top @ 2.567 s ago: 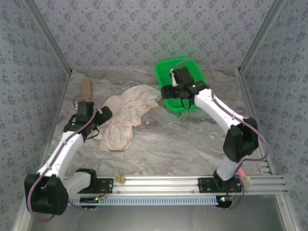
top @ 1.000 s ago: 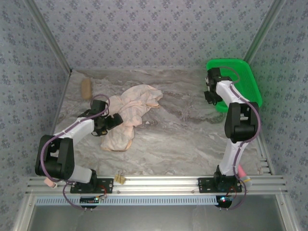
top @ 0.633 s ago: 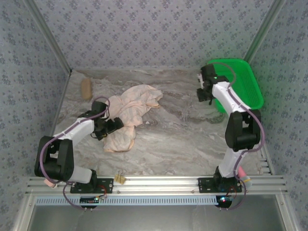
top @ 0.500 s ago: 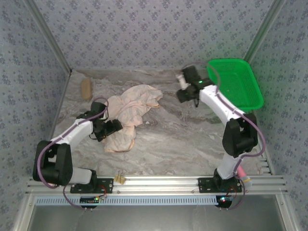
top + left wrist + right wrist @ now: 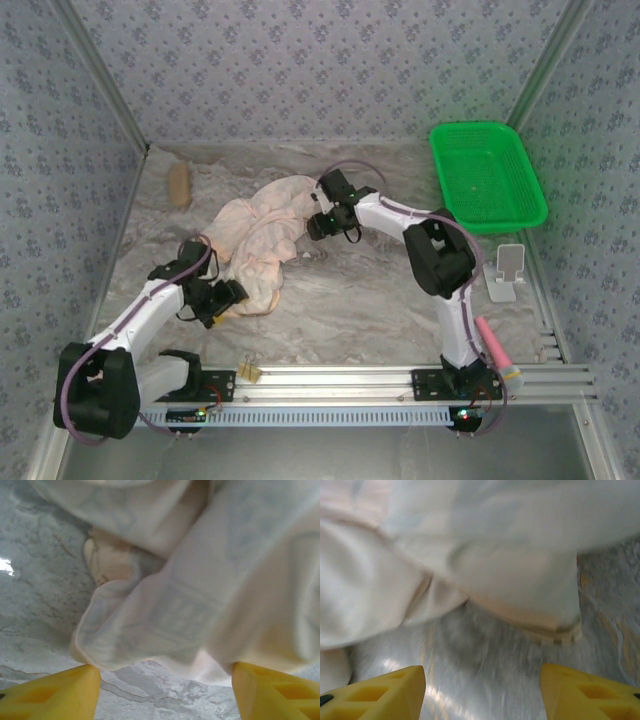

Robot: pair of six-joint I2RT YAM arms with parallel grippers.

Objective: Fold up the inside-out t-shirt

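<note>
The inside-out t-shirt (image 5: 262, 236) lies crumpled in a pale cream-pink heap left of the table's middle. My left gripper (image 5: 228, 297) sits at the heap's near-left edge, open, its yellow fingertips (image 5: 55, 687) wide apart on the marble with the cloth's hem (image 5: 165, 625) just ahead of them. My right gripper (image 5: 318, 226) is at the heap's right edge, also open. In the right wrist view a folded cloth edge (image 5: 520, 590) lies just beyond its yellow fingertips (image 5: 590, 690), bare table between them.
A green plastic basket (image 5: 487, 176) stands at the back right. A tan oblong object (image 5: 179, 184) lies at the back left. A white stand (image 5: 507, 270) and a pink-handled tool (image 5: 494, 346) lie at the right edge. Marble table (image 5: 370, 300) is bare in front.
The right arm carried the green basket from the middle to the back right, let it go, then swung left to the shirt. The left gripper slid toward the heap's near edge.
</note>
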